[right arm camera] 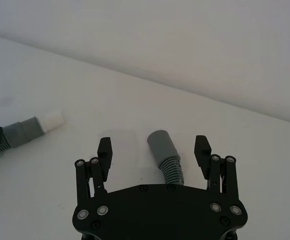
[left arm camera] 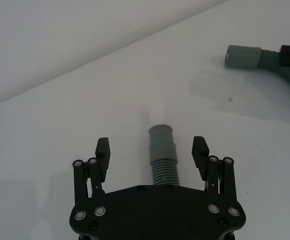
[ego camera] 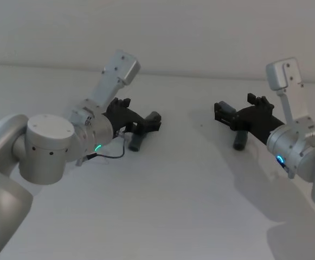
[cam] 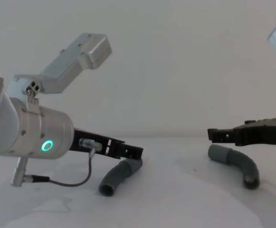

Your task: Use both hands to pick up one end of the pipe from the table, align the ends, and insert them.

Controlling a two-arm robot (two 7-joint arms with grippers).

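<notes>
Two bent dark-grey pipe pieces lie on the white table [ego camera: 179, 206]. The left piece [ego camera: 135, 142] [cam: 118, 176] points its grey cuff [left arm camera: 162, 142] forward between the open fingers of my left gripper [left arm camera: 151, 147] [ego camera: 146, 119] [cam: 134, 153]; that end carries a white tip [right arm camera: 51, 121]. My right gripper [right arm camera: 153, 148] [ego camera: 230, 110] [cam: 214, 135] is open too, straddling the plain socket cuff [right arm camera: 160, 145] of the right piece [ego camera: 239, 140] [cam: 240, 164]. Neither set of jaws touches its cuff.
A black cable [cam: 76, 180] loops from the left wrist to the left gripper. A wide stretch of bare table [ego camera: 190, 135] separates the two pieces. A pale wall [ego camera: 200, 32] rises behind the table.
</notes>
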